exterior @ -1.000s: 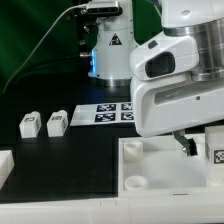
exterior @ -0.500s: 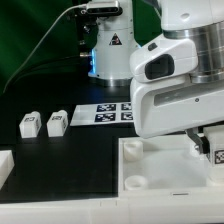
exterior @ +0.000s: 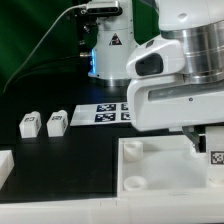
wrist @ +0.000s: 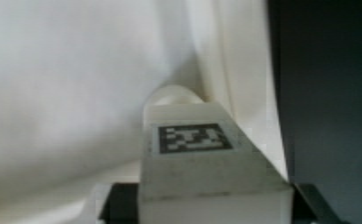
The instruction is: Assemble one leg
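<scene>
My end effector [wrist: 210, 203] clenched the small white plastic leg block [exterior: 214, 157], which sat as high over the large white square panel [exterior: 165, 172] as a moment earlier. The block carried a black-and-white square tag [wrist: 196, 138].

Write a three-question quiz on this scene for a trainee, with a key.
1. True or false: the claw is shut on a leg that bears a square tag.
2. How many loose legs sit on the black table at the exterior view's left? A: one. B: two. C: four.
3. Fill in: the held leg stands in a corner of the large white ____ with round corner sockets.

Key: 1 true. 2 B. 3 panel.
</scene>
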Controlling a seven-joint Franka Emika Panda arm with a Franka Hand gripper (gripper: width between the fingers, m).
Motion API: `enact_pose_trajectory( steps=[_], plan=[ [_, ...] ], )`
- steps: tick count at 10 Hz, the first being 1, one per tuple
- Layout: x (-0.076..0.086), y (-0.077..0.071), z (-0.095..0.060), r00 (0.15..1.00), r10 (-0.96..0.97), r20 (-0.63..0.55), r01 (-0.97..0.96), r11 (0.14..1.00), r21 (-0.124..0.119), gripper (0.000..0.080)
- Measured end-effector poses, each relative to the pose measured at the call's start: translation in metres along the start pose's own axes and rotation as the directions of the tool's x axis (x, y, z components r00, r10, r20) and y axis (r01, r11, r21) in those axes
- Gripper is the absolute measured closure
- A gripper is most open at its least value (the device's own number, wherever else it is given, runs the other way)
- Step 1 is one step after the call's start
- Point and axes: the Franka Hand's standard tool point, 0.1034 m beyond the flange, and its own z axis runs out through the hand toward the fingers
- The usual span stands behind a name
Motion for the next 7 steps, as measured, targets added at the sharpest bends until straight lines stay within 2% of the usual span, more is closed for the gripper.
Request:
enact_pose_trajectory(
  steps=[1, 2, 3, 4, 5, 6, 7],
  plan=[
    [-0.0026, -0.0012, 0.0012, 0.970, 0.244, 0.001, -0.244, 0.970, -0.007, 0.0502],
    [-0.0071, -0.0043, 0.0035, 0.892, 0.451, 0.000, -0.451, 0.892, -0.015, 0.0502],
    [-0.0070, -0.0048, 0.0044, 0.856, 0.518, -0.010, -0.518, 0.856, -0.004, 0.0502],
    [-0.0098, -0.0055, 0.0047, 0.835, 0.550, -0.015, -0.551, 0.835, -0.008, 0.0502],
    [-0.0099, -0.0061, 0.0049, 0.768, 0.641, -0.009, -0.641, 0.768, -0.003, 0.0502],
    [-0.0099, -0.0061, 0.0050, 0.737, 0.676, -0.006, -0.676, 0.737, -0.001, 0.0502],
    [-0.0097, -0.0059, 0.0054, 0.657, 0.754, -0.001, -0.754, 0.657, 0.002, 0.0502]
  ],
)
